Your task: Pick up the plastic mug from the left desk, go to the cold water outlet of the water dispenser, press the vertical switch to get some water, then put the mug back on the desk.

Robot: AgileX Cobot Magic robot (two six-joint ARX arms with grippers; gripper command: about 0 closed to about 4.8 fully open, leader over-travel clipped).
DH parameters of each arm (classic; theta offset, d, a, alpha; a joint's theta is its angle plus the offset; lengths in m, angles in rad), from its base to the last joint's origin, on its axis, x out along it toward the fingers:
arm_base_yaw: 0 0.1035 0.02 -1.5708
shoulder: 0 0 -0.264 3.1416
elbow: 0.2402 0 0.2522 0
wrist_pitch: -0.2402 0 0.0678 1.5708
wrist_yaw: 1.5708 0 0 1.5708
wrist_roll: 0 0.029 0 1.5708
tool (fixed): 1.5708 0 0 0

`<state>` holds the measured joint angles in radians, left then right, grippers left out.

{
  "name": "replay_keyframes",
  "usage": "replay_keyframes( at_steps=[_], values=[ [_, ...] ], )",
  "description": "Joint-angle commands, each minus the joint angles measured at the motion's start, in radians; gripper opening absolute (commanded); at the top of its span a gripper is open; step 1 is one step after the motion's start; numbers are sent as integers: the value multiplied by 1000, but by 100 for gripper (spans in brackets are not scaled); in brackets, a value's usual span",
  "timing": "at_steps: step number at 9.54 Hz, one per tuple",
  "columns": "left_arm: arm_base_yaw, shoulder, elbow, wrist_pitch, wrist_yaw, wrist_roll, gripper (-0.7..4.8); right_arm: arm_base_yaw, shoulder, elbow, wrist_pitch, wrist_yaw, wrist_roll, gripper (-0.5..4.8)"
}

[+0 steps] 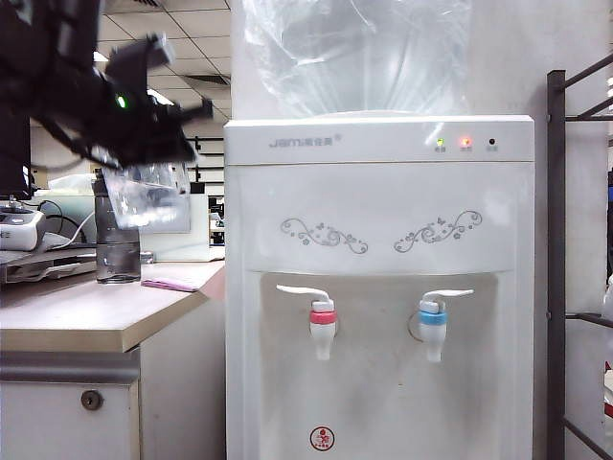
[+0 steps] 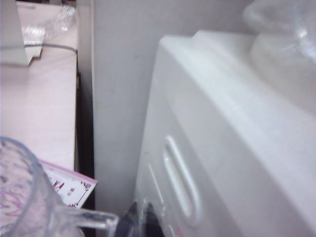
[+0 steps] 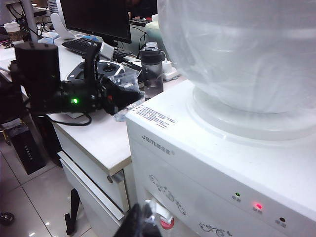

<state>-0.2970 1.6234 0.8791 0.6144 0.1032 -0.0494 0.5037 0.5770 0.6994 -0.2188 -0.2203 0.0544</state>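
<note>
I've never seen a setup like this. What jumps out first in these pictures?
The black left gripper hanging in the air above the left desk, its fingers shut on a clear plastic mug. Beside it stands the tall white water dispenser with a big bottle on top and two taps, red-ringed and blue-ringed. The right gripper waits near the dispenser's front.

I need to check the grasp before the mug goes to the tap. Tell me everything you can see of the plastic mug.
The plastic mug is clear, see-through plastic with rippled walls and a side handle. It is lifted off the left desk, tilted, in front of the dark bottle. The left gripper is shut on it from the side. It looks empty, and it hangs left of the water dispenser, well short of the cold water outlet.
</note>
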Motion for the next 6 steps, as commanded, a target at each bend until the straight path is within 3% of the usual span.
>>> replay_keyframes(
  at_steps=[1, 2, 3, 5, 6],
  values=[
    [-1, -160, 3, -71, 60, 53, -6, 0, -2, 4, 14, 2, -3, -1],
    [-1, -190, 3, -79, 73, 53, -6, 0, -2, 4, 14, 2, -3, -1],
    [-1, -312, 3, -84, 244, 48, -7, 0, -3, 5, 19, 2, -3, -1],
    [-1, -370, 3, -84, 390, -3, -7, 0, -6, 5, 22, 2, -3, -1],
    [-2, -413, 3, -81, 612, -40, -7, 0, -47, 5, 21, 58, -3, -1]
  ],
)
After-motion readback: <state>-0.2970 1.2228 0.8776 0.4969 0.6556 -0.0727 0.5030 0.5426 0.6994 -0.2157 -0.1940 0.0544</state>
